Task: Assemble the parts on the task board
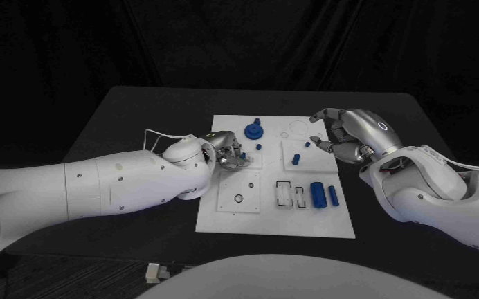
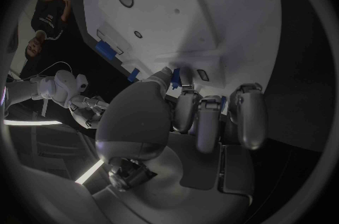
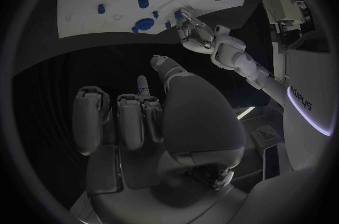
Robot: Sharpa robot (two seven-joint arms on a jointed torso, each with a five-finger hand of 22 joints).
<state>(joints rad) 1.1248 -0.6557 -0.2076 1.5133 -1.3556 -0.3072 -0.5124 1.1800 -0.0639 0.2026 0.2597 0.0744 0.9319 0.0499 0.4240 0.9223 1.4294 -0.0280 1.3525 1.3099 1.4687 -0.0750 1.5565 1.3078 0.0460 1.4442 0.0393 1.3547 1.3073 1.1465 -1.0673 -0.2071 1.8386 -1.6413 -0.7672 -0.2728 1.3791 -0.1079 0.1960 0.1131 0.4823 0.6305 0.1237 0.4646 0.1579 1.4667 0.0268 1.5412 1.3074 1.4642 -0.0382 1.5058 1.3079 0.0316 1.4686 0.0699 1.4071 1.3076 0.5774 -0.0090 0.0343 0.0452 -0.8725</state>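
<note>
Table: black, white task board centred
Left hand: pinching small blue part
Right hand: fingers apart, empty
Part: probably light, rigid, slippery; grip its sides

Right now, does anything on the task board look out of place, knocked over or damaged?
Nothing stands out. The task board lies flat and square on the table. Two blue cylinders lie side by side near its front, and the round blue part sits toward the back. The left hand holds a small blue part over the board.
</note>
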